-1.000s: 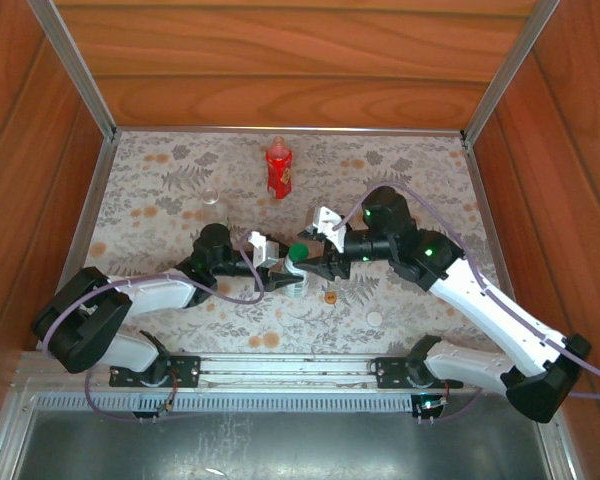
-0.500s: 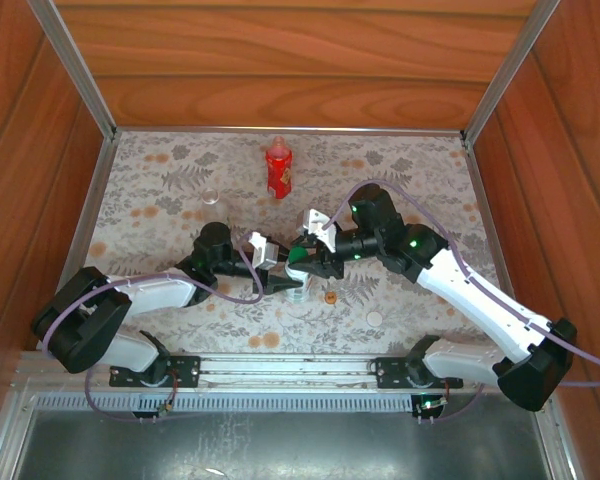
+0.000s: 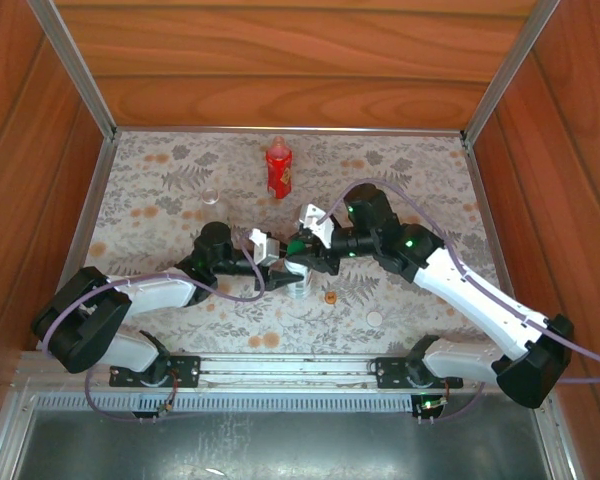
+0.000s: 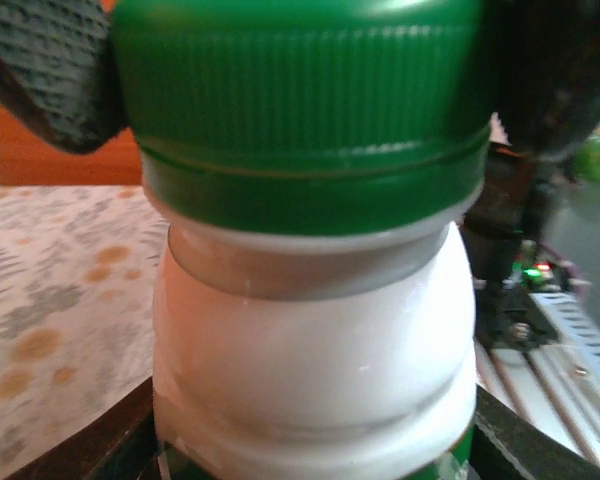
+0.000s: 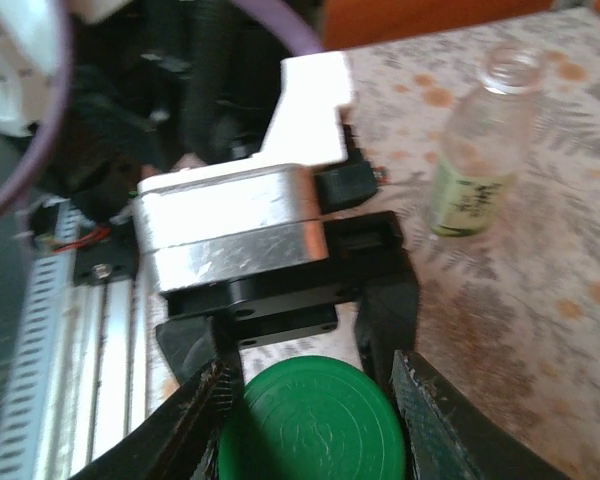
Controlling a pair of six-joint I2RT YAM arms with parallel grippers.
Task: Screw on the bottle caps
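Green cap seated on white bottle, between the two arms
Right gripper: jaws narrowed to cap width, one finger pressed against each side of the cap. Left gripper: closed round the bottle's body, holding it upright. Clear bottle: uncapped, standing well apart on the floral table

The table wore a leafy, flower-printed cover. A red bottle stood upright near the middle of its far edge. A clear bottle, uncapped, stood well to the left of it, further from the far edge. Towards the near edge lay an orange-red cap and, nearer that edge and to its right, a white cap.
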